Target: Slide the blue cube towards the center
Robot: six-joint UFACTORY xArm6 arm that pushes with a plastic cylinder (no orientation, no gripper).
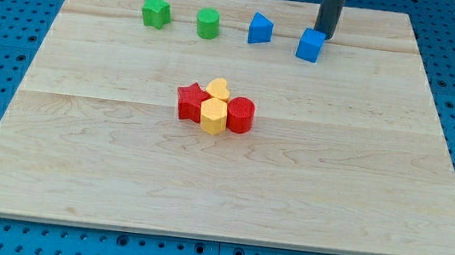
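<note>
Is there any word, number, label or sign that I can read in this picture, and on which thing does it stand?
None: no text, number or sign shows on the wooden board, the blue cube, the other blocks or the rod above my tip.

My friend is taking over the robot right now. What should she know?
Tip: my tip sits just above and right of the blue cube, at its far corner, close enough that I cannot tell if they touch.
Things: the blue cube is near the board's top edge, right of the middle. In the same row to its left: another blue block, a green cylinder, a green star. At the centre, a cluster: red star, yellow heart, yellow hexagon, red cylinder.
Done: nothing that shows.
Left: push the cube down-left to the centre.
</note>
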